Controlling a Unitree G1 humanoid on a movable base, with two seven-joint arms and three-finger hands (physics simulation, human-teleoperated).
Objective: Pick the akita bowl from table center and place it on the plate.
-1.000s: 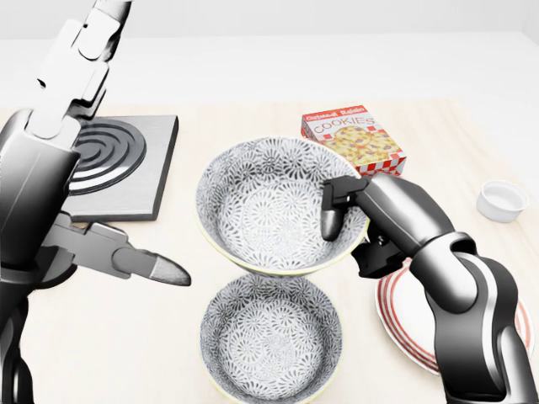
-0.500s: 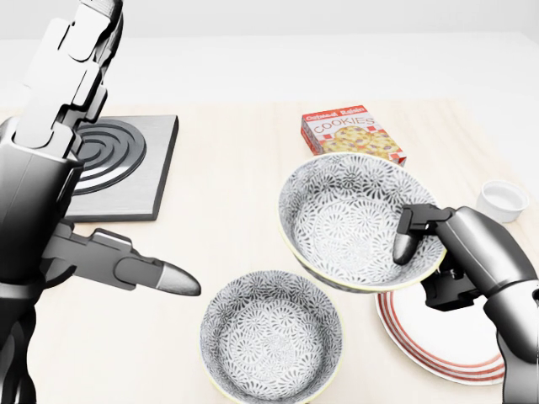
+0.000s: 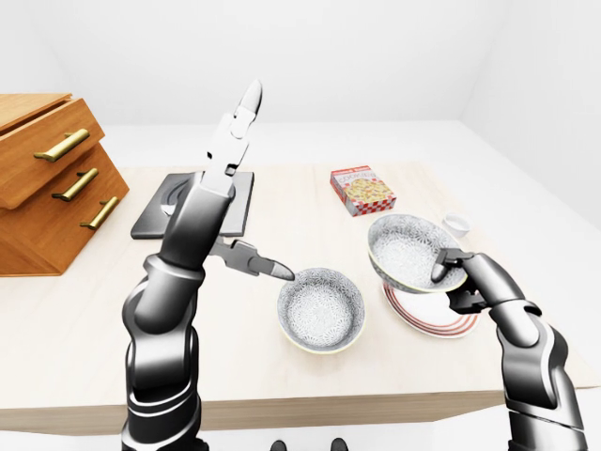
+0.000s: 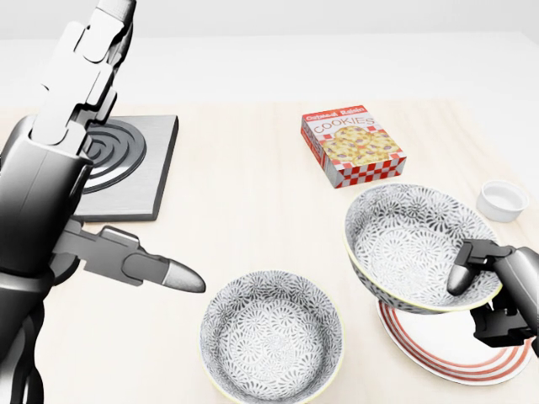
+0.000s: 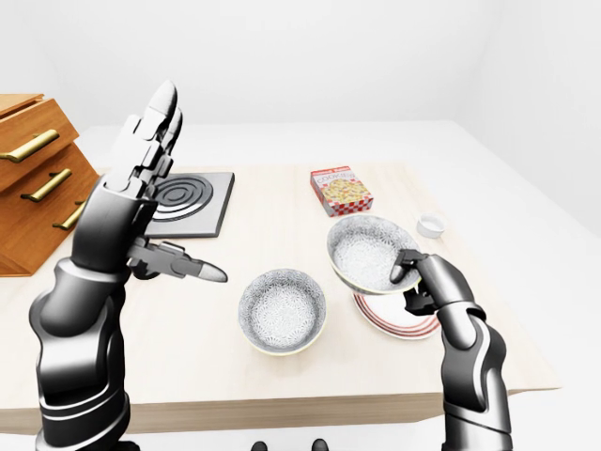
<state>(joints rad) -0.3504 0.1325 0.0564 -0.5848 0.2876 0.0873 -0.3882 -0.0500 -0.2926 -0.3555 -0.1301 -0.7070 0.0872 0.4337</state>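
Observation:
A patterned grey akita bowl [image 4: 414,242] hangs tilted just above the red-striped plate [image 4: 446,341] at the lower right of the head view. My right hand [image 4: 482,293] is shut on its right rim, thumb inside. A second, matching bowl [image 4: 269,337] rests on the table at the bottom centre. My left hand [image 4: 101,151] is raised at the left, open and holding nothing, fingers pointing up and thumb pointing right.
A cookies box [image 4: 352,145] lies above the held bowl. A small white cup [image 4: 502,200] sits at the right edge. A grey stove plate [image 4: 126,164] lies at the left, and a wooden drawer unit [image 3: 47,178] stands further left.
My right hand has carried the bowl from above the second bowl rightward and down, until it hangs over the plate. The left hand has stayed raised with little movement.

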